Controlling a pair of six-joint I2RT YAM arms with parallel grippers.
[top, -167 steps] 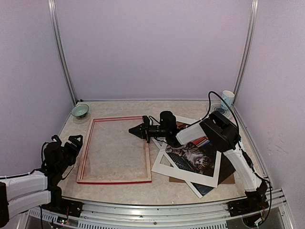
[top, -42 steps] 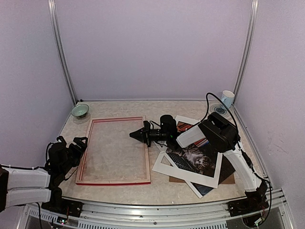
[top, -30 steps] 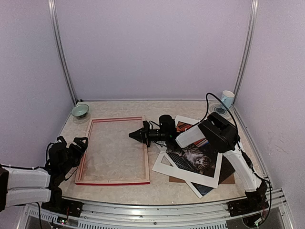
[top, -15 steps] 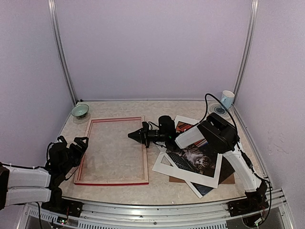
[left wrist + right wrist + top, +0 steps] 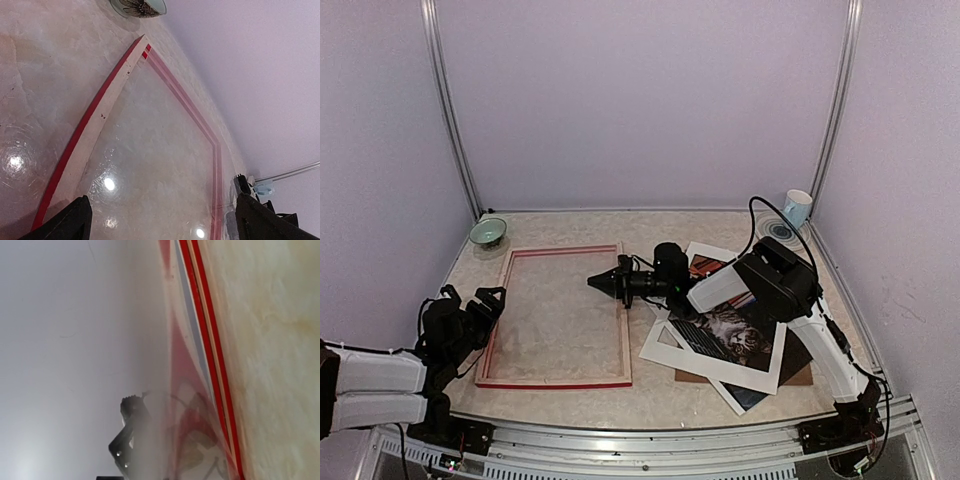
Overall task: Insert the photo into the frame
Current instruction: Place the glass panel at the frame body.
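Note:
The frame (image 5: 555,382) lies flat on the left half of the table, thin red edges around clear glazing. Its pale wood rail (image 5: 107,107) runs through the left wrist view. My right gripper (image 5: 592,282) is shut to a point and reaches over the frame's right rail, holding nothing. My left gripper (image 5: 470,296) stands open just outside the frame's left rail, its dark fingers (image 5: 75,222) empty. The photo (image 5: 730,330), a grey cat print, lies right of the frame, partly under a white card mat (image 5: 665,350). In the right wrist view only the frame's red edge (image 5: 212,365) shows clearly.
A brown backing board (image 5: 802,372) pokes out under the photo at the right. A green bowl (image 5: 488,231) sits at the back left corner, and a pale cup (image 5: 798,207) at the back right. The bowl (image 5: 139,6) also shows in the left wrist view.
The right gripper has crept left over the frame's right rail, and the frame has slid a little left with it. The left arm has moved a little to the right.

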